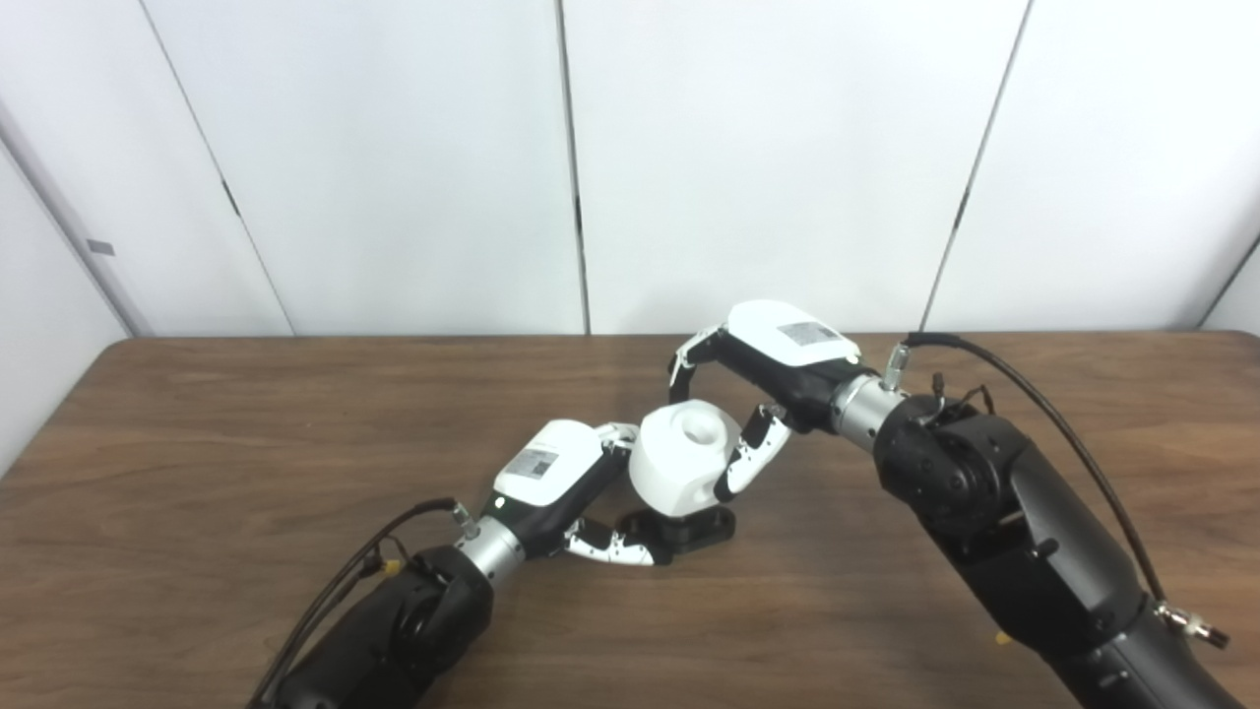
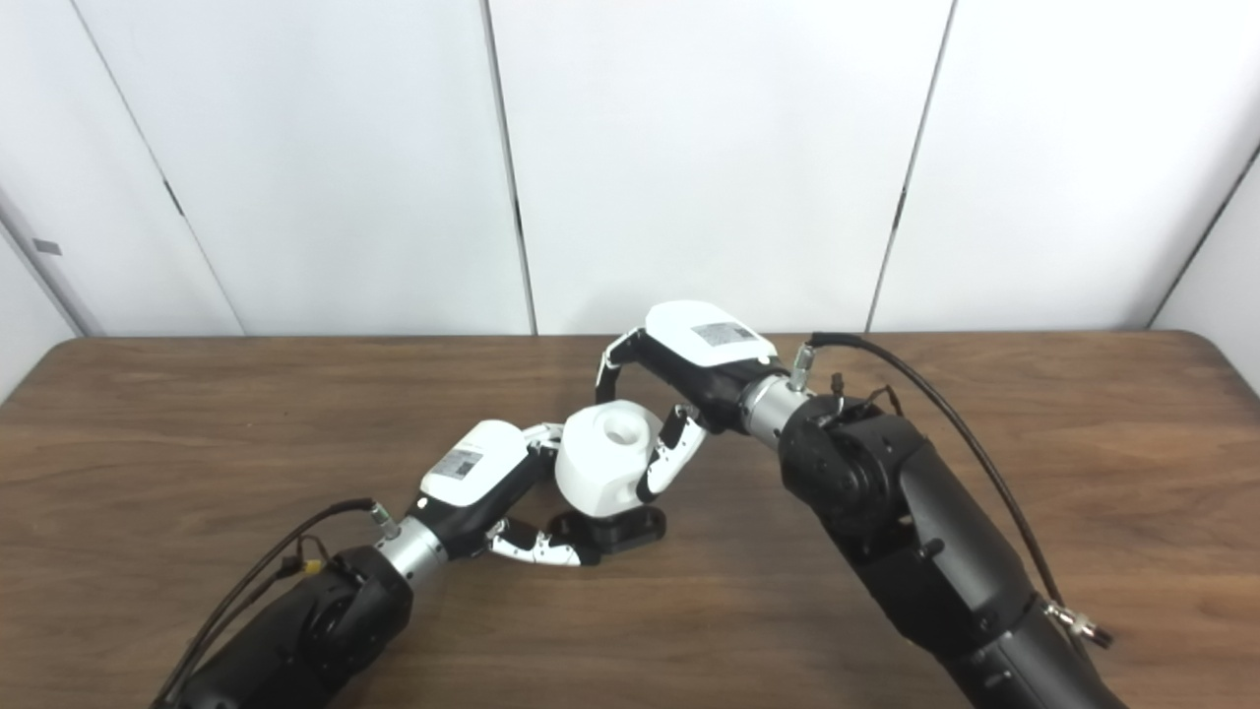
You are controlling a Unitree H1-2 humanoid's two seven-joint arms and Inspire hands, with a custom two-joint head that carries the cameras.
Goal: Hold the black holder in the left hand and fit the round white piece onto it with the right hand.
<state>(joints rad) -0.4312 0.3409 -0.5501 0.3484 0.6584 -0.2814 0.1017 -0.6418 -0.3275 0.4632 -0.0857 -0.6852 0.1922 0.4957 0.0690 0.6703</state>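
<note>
Looks like the fitting step is basically in hand here. Dead center of the frame, the round white piece [image 1: 682, 463] sits on top of the black holder [image 1: 694, 530], which rests on the table [image 1: 197, 443]. The left robot hand [image 1: 581, 502] has its fingers wrapped around the holder's base from the lower left, so it's holding that. The right robot hand [image 1: 753, 394] curls over the white piece from the upper right, thumb down its right side, gripping it.

Whether the piece is fully seated can't be told from here, so the next move probably calls for a firm, straight push down while the left keeps the base steady.

Both hands carry a small label on the back, but the print's too tiny to read.
</note>
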